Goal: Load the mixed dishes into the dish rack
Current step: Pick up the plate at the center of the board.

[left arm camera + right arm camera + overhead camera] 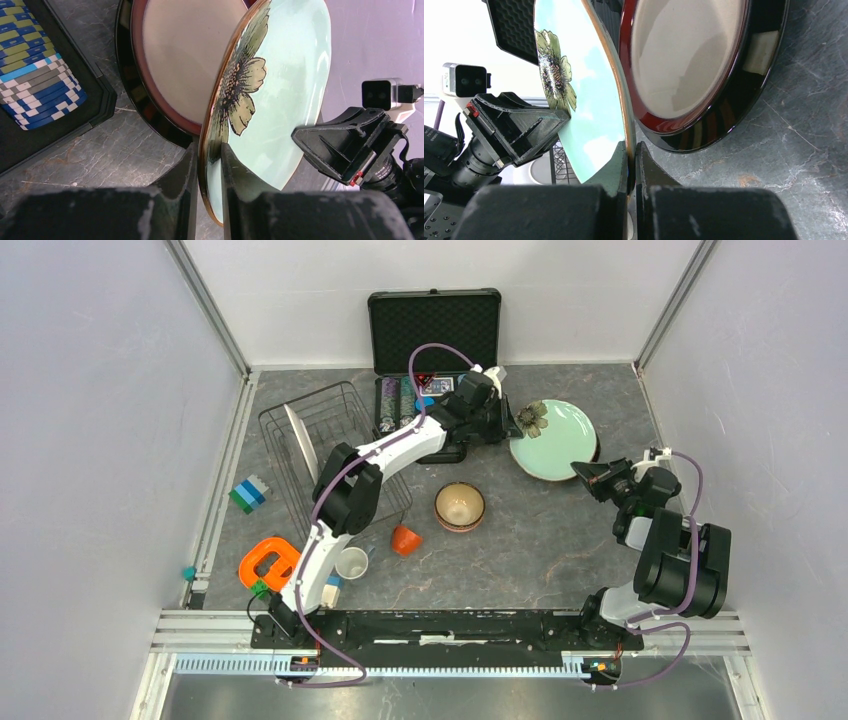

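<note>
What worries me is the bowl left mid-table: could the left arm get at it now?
Probably not yet: the left gripper is shut on the teal plate, beyond the bowl. Nothing covers the bowl, so once freed it likely could.

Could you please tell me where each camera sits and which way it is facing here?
Top external: above and behind the arms, looking down at the table; both arms show.
Left wrist: looks along the left gripper at the teal plate it pinches.
Right wrist: looks along the right gripper at that plate's opposite edge.
Shared: both wrist views show the dark-rimmed plate and the other gripper.
</note>
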Controlling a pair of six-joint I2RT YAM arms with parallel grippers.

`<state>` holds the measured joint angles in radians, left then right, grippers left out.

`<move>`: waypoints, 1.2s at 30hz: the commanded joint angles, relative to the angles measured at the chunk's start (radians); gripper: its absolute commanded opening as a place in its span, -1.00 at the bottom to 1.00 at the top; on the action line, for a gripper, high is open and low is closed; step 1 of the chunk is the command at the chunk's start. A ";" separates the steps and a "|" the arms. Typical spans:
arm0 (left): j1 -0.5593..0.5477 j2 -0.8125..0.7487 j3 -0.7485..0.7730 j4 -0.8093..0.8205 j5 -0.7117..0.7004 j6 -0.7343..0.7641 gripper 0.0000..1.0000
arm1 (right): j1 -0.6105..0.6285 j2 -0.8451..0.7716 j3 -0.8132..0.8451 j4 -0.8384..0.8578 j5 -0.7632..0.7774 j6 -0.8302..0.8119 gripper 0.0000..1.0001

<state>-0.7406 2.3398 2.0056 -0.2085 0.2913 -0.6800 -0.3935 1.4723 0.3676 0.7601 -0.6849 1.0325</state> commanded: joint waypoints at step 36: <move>-0.011 -0.114 -0.087 0.342 0.299 -0.138 -0.95 | 0.008 -0.023 0.001 0.427 -0.140 0.124 -0.62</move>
<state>-0.7128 2.2971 1.9133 0.0376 0.4744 -0.7834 -0.4034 1.4723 0.3450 1.0527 -0.7403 1.1461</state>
